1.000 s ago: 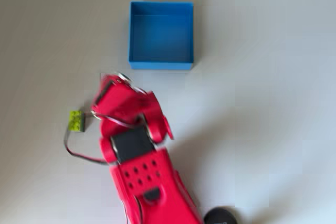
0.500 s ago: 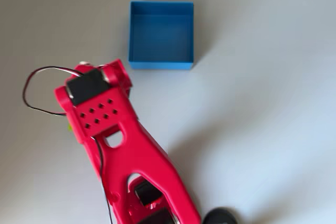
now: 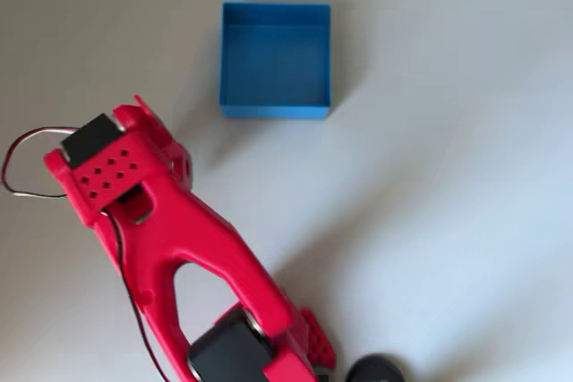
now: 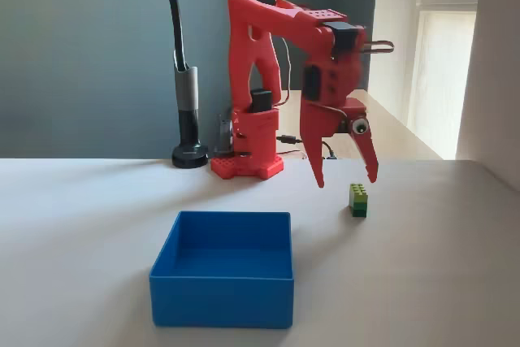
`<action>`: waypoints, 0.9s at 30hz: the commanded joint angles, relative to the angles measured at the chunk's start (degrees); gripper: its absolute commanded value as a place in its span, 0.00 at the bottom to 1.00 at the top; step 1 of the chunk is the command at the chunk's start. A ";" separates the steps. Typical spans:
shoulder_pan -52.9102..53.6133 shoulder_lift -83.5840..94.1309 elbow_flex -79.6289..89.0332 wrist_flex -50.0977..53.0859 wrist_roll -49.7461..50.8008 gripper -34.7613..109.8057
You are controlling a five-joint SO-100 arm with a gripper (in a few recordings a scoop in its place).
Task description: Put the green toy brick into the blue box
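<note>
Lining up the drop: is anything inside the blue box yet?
Nothing: the blue box shows a bare blue floor in the overhead view. In the fixed view its near wall hides part of the floor. The green toy brick sits on the table, outside.

Table (image 4: 73, 225): pale, matte, off-white surface. Resting directly on it are 4 items: the blue box (image 4: 222, 279) at the near edge in the fixed view, open top up; the green toy brick (image 4: 357, 199) upright, well apart to the right of the box; the red arm base (image 4: 248, 164); and a black round lamp foot (image 4: 189, 155) just left of that base.
</note>
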 commanded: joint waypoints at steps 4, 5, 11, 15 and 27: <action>-4.22 -2.02 -4.92 0.62 2.99 0.47; -4.83 -2.37 -5.36 0.62 3.69 0.47; -8.17 -4.04 -5.89 0.62 8.35 0.47; -9.49 -5.36 -5.27 0.62 12.22 0.46; -9.23 -6.24 -2.37 -2.02 14.68 0.40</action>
